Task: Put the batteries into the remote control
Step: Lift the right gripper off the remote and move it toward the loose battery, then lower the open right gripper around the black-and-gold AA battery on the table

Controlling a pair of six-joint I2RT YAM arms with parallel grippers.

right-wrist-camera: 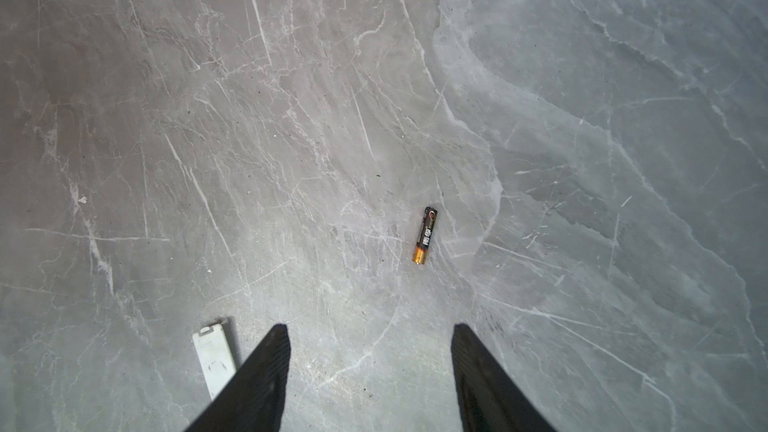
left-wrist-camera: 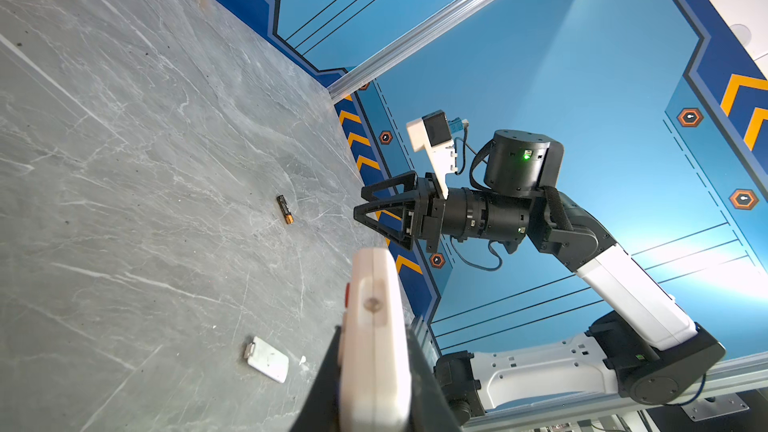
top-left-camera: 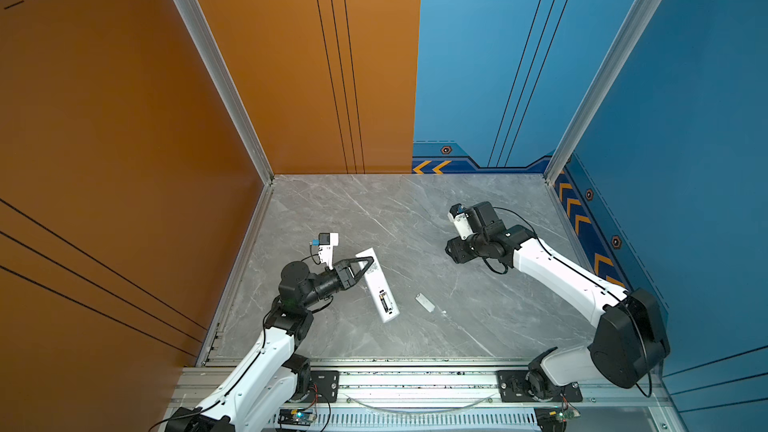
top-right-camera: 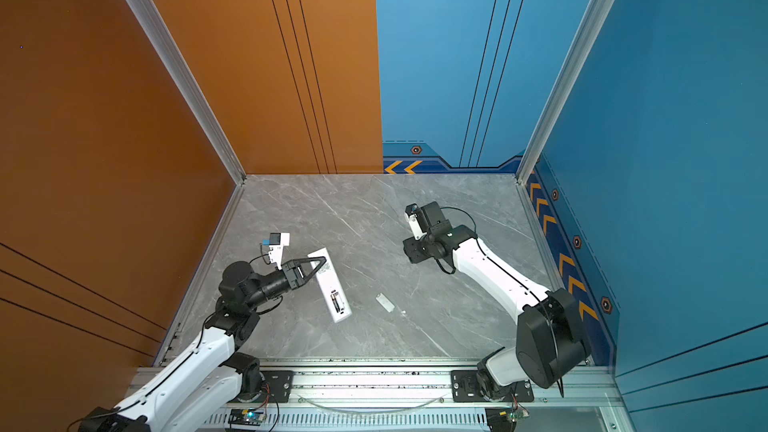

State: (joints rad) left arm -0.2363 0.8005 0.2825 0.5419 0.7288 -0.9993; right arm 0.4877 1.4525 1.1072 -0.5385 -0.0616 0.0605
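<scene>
The left claw (top-left-camera: 367, 263) is closed on the slim white plastic remote control (top-left-camera: 380, 289), left of centre in both top views. A seated battery (top-left-camera: 385, 300) lies recessed in its back. A flat white cover (top-left-camera: 424, 302) rests on the grey veined tabletop (top-left-camera: 415, 209). Only the wrist views show the loose battery (right-wrist-camera: 425, 235), a black-and-gold cylinder, beyond the right claw (right-wrist-camera: 370, 328), whose jaws stand wide and empty.

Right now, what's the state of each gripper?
Left gripper: closed on the remote control.
Right gripper: open, holding nothing.

Right of the remote control (top-left-camera: 376, 286) lies the cover (top-left-camera: 425, 302) — battery (left-wrist-camera: 284, 209) behind that.
</scene>
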